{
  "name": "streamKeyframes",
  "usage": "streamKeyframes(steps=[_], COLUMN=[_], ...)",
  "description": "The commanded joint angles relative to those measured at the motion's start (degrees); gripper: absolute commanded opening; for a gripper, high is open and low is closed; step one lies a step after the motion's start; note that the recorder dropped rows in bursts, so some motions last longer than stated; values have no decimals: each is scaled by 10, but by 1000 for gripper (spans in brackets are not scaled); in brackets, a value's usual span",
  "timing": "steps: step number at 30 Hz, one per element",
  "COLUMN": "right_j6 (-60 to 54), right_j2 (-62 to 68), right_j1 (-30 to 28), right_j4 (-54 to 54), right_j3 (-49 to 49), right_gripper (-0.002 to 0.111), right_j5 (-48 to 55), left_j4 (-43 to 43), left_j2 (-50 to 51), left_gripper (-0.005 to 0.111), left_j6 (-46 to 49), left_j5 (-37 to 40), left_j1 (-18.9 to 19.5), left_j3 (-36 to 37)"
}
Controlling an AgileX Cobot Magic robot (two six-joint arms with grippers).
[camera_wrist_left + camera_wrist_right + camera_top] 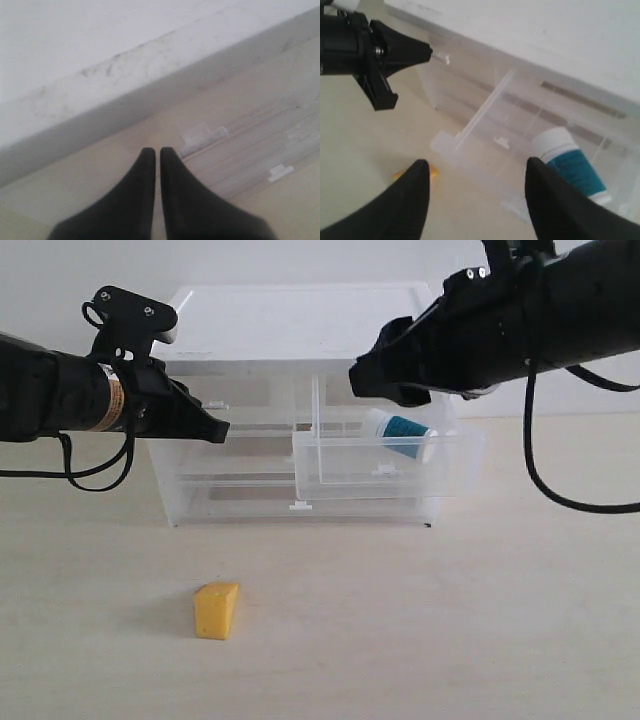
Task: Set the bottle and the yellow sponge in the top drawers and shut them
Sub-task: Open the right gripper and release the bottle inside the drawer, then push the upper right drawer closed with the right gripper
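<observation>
The bottle [402, 433] [572, 164], white with a teal label, lies inside the right top drawer [350, 468] [470, 156], which is pulled out. My right gripper [366, 377] [479, 167] hangs open above that drawer's left part, holding nothing. On the table in front lies the yellow sponge [216, 610], and an orange edge of it shows beside one right finger [433, 172]. The left top drawer [255, 420] sits pushed into the cabinet. Shut and empty, my left gripper [222, 428] [157, 150] [427, 50] has its tips close to the drawer's small tab [443, 59].
The cabinet has a white top [300, 315] [125, 55] and two half-width translucent drawers below [240, 495], over a full-width one. Small white tab handles [202, 136] [300, 507] stick out at the front. Bare beige table [450, 620] surrounds the sponge.
</observation>
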Motion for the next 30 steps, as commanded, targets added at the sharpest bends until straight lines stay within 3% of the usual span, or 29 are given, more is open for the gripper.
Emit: streamKeyframes(steps=[1, 7, 16, 30], right_j6=[123, 204, 242, 236], right_j2=[-6, -4, 49, 91], right_j1=[-1, -1, 7, 7], right_j4=[-82, -108, -122, -124], right_j3=[-2, 42, 78, 76], right_gripper=[51, 51, 51, 51], right_j5=[70, 109, -3, -92], left_j4=[-1, -1, -1, -1], left_j2=[-2, -2, -2, -2], left_gripper=[4, 4, 4, 4], left_j6=[1, 1, -3, -3], left_j5=[-10, -11, -38, -35], left_j1=[1, 1, 1, 1], left_j3=[1, 1, 1, 1])
